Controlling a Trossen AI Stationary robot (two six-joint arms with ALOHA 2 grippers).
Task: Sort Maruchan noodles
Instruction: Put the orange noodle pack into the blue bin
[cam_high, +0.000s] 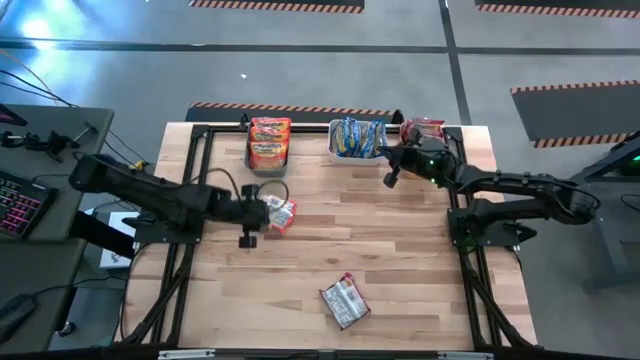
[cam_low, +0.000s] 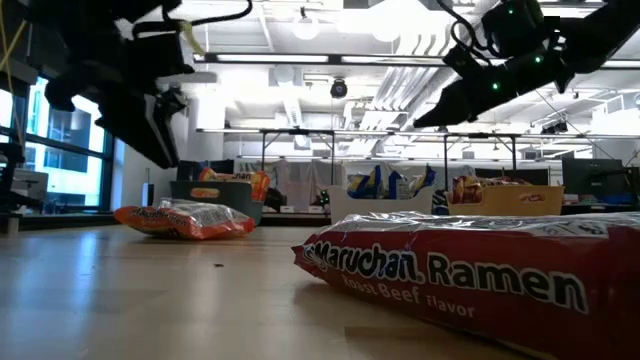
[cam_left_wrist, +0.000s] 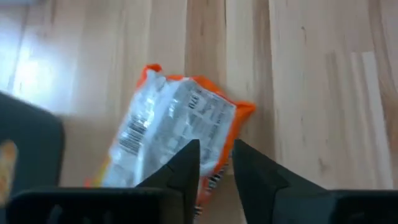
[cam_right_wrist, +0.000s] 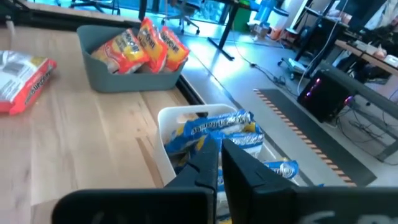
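An orange Maruchan packet (cam_left_wrist: 168, 124) lies on the wood table, silvery back up, also seen in the high view (cam_high: 283, 214). My left gripper (cam_left_wrist: 216, 149) hovers above its near end, open by a narrow gap and clear of it; the low view shows the left gripper (cam_low: 158, 140) well above the packet (cam_low: 185, 220). My right gripper (cam_right_wrist: 221, 155) is shut and holds nothing. It points almost level over the white bin (cam_right_wrist: 163, 134) of blue packets (cam_right_wrist: 217, 124). A red beef packet (cam_high: 345, 301) lies flat near the front edge.
A teal bin (cam_high: 268, 162) with orange packets stands at the far edge, left of the white bin (cam_high: 333, 148). An orange bin (cam_low: 510, 200) with red packets (cam_high: 424, 128) stands to the right. A black frame (cam_high: 200, 135) borders the table. Bare wood lies mid-table.
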